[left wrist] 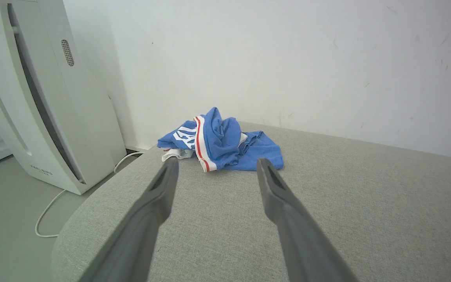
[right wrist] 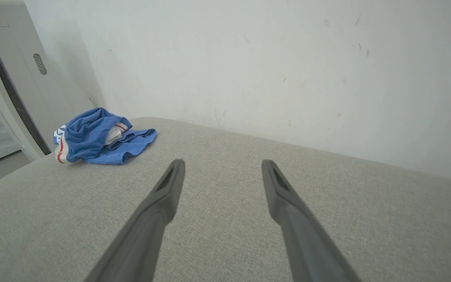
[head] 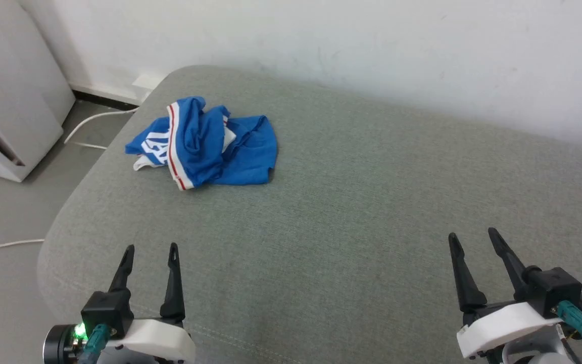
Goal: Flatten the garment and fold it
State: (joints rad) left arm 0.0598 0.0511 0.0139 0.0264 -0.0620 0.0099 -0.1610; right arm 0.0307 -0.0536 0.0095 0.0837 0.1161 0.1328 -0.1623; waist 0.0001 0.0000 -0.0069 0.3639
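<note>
Your left end effector stands wide with nothing between its two long dark fingers, at the near left of the head view. Your right end effector is just as wide and empty at the near right. Both hang over the near part of the cushion, well apart from the garment, which lies bunched in a crumpled heap at the cushion's far left corner, near the wall. From the head view you see it from above: soft royal-blue jersey in loose folds, a red-and-white striped band down its middle, white lettering on the left fold and a scrap of white cloth poking out beneath. The left wrist view faces it between the fingers and shows how it humps up; the right wrist view takes it side-on, where a white patch sits inside the folds. The cushion is grey-green woven fabric with rounded corners. Beside it on the floor stands a tall white plastic appliance with a dark slot, and a white cable trails past the corner. Bare fabric stretches between your end effectors and the garment.
</note>
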